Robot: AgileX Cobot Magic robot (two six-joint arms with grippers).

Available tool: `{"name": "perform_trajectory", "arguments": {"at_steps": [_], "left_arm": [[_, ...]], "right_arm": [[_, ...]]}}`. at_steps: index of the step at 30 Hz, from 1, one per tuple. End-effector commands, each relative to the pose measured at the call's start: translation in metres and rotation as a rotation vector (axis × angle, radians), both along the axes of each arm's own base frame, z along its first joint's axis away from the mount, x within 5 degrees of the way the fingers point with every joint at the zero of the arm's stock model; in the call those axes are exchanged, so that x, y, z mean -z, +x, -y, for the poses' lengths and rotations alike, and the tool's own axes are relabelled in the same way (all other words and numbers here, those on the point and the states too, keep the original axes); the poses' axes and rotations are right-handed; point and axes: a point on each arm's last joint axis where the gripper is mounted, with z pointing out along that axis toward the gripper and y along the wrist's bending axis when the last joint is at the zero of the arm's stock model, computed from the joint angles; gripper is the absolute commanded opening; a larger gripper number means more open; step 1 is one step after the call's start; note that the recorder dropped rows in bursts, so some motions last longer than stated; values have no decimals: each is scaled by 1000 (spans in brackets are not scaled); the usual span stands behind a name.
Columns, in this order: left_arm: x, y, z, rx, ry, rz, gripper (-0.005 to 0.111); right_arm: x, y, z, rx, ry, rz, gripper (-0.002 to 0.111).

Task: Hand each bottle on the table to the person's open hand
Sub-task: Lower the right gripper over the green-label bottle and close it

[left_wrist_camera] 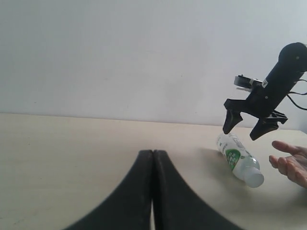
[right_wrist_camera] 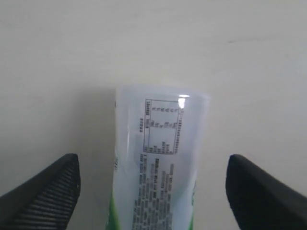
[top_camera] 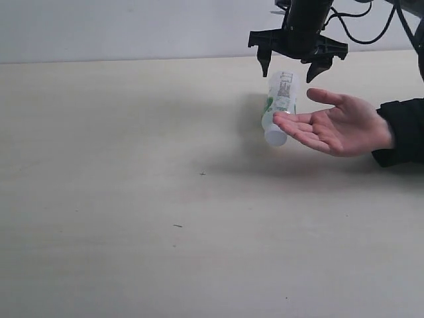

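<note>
One bottle (top_camera: 279,105), clear with a white-green label, lies on the table with its white cap toward the front, near the fingertips of the person's open hand (top_camera: 344,126). The hand is palm up above the table (top_camera: 132,199), at the end of a black sleeve. Just above the bottle's base my right gripper (top_camera: 288,71) is open. In the right wrist view the bottle (right_wrist_camera: 160,163) sits between the spread fingers (right_wrist_camera: 48,191) with a gap on each side. The left wrist view shows my left gripper (left_wrist_camera: 152,154) shut and empty, well above the table, far from the bottle (left_wrist_camera: 238,159) and the hand (left_wrist_camera: 290,165).
A pale wall (top_camera: 132,26) runs behind the table's far edge. Black cables (top_camera: 361,26) hang from the right arm above the hand. Tiny dark specks (top_camera: 202,173) mark the tabletop.
</note>
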Motion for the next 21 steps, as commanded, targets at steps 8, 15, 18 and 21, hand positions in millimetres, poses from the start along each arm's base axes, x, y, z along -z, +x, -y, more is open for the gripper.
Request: {"name": "perform_trajectory", "arguments": {"at_steps": [8, 15, 18, 21], "left_arm": [[-1, -1, 0, 1, -15, 11, 0], [-1, -1, 0, 1, -15, 11, 0], [-1, -1, 0, 1, -15, 11, 0], [-1, -1, 0, 1, -15, 11, 0]], "right_arm": [[20, 8, 1, -5, -8, -14, 79], [37, 9, 0, -6, -14, -37, 74], [42, 12, -1, -4, -8, -20, 64], [41, 14, -2, -4, 5, 7, 51]]}}
